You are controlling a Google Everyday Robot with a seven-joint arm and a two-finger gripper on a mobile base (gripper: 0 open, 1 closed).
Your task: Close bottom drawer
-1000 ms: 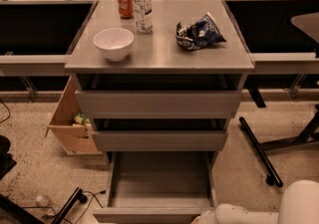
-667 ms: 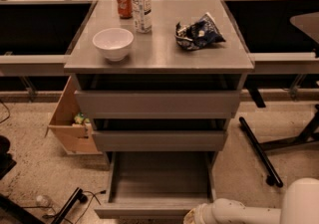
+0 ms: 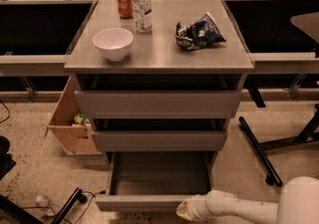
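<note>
The grey cabinet has three handleless drawers. The bottom drawer is pulled far out, its empty grey tray showing and its flat front along the lower edge of the view. My white arm comes in from the lower right. The gripper end sits at the right part of the drawer's front, touching or very near it. The fingers themselves are visible at the end of the wrist.
The top drawer and middle drawer stand slightly out. On the cabinet top are a white bowl, a bottle, a can and a chip bag. A cardboard box stands left; a chair base right.
My arm has reached further left along the bottom drawer's front, from the lower right corner toward its right part. The drawer has moved partway in since before.
</note>
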